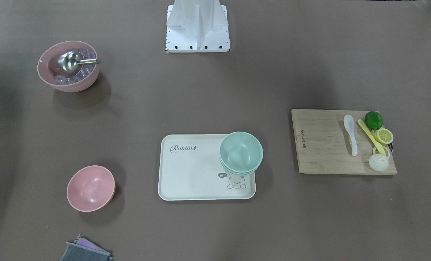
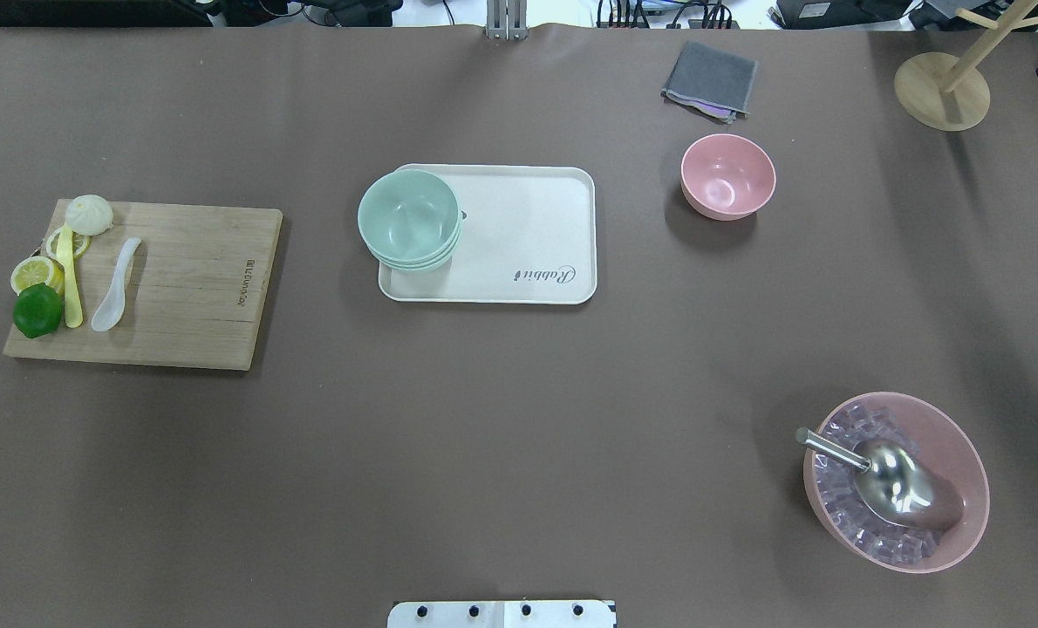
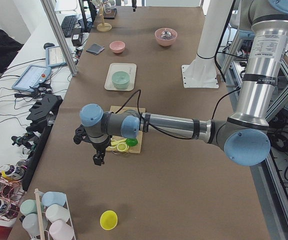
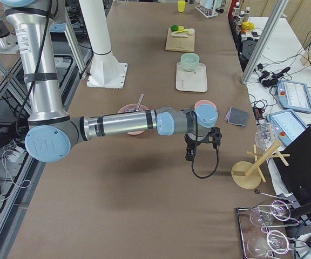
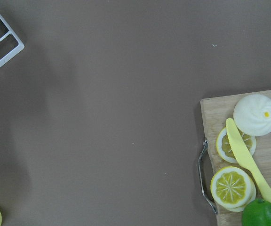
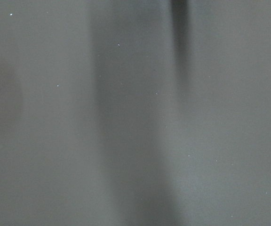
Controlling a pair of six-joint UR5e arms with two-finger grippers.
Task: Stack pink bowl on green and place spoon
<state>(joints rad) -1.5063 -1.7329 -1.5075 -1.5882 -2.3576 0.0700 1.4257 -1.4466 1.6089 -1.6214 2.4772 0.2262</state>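
Note:
The small empty pink bowl (image 1: 91,188) (image 2: 727,175) stands alone on the brown table. A stack of green bowls (image 1: 241,152) (image 2: 409,218) sits on a corner of the cream tray (image 1: 186,174) (image 2: 528,218). The white spoon (image 1: 350,132) (image 2: 116,283) lies on the wooden cutting board (image 1: 320,145) (image 2: 196,288). My left gripper (image 3: 97,160) shows only in the exterior left view, hanging over bare table beside the board. My right gripper (image 4: 190,157) shows in the exterior right view, over bare table near the pink bowl. I cannot tell whether either is open or shut.
A large pink bowl (image 2: 951,453) with ice cubes and a metal scoop (image 2: 885,475) stands near the robot's right. A lime (image 2: 37,310), lemon slices, a yellow knife (image 2: 70,283) and a bun share the board. A grey cloth (image 2: 710,78) and a wooden stand (image 2: 942,87) are far.

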